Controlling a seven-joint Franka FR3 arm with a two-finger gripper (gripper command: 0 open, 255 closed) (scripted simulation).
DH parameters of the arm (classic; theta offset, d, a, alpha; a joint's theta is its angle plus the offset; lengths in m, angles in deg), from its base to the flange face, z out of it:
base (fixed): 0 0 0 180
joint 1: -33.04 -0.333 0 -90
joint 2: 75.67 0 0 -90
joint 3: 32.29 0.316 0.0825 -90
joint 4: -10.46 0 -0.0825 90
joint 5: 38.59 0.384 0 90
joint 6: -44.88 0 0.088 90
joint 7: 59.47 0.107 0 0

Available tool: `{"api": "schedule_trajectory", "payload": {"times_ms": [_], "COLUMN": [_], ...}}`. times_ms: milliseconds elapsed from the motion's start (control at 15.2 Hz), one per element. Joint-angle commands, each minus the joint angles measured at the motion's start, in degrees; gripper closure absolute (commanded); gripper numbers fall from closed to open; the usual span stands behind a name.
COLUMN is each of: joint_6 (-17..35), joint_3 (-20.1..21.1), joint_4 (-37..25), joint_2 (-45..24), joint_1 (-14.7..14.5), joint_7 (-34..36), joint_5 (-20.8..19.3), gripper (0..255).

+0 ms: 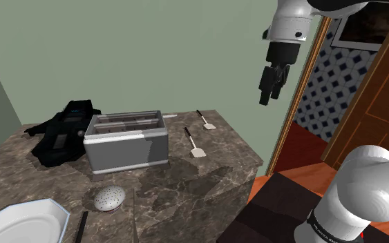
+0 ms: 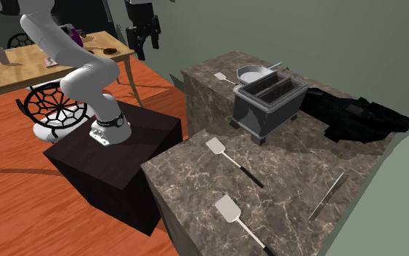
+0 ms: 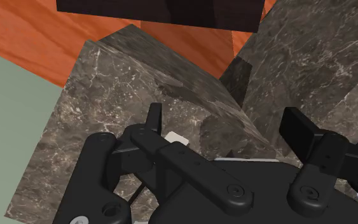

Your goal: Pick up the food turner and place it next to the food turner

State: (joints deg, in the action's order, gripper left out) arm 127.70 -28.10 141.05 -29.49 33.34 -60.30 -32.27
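Black pincer (image 1: 269,98) hangs high in the air, off the shoulder view's right end of the counter. Its two fingers (image 3: 153,118) stand apart with nothing between them.

Below it the dark box stand (image 2: 115,164) sits on an orange wooden floor (image 2: 21,211), just beside the marbled brown counter (image 1: 186,200). Both spatulas lie flat on that counter, well apart from the pincer.

The first spatula (image 1: 195,143) lies near the toaster, its pale blade toward the stand and its dark handle pointing away toward the wall. The second spatula (image 1: 206,121) lies near the first, farther toward the back corner, with the same pale blade and dark handle. The two run roughly parallel and do not touch.

A grey two-slot toaster (image 1: 125,141) stands upright around the middle of the counter. Beyond it a black bag (image 1: 65,131) lies slumped near the green wall (image 1: 151,48). At the shoulder view's lower left, a white dish (image 1: 20,221) and a speckled dome (image 1: 108,198) rest on the counter.
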Motion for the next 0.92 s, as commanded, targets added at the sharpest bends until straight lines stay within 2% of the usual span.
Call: {"api": "schedule_trajectory", "payload": {"times_ms": [0, 462, 858], "joint_6": [0.0, 14.0, 25.4], "joint_3": [0.0, 3.3, 5.7], "joint_4": [0.0, 3.9, 4.0], "joint_2": [0.0, -8.9, -19.1], "joint_1": [0.0, 2.1, 4.1], "joint_7": [0.0, 5.4, 10.4], "joint_5": [0.0, 0.7, 0.2], "gripper": [0, 0, 0]}}
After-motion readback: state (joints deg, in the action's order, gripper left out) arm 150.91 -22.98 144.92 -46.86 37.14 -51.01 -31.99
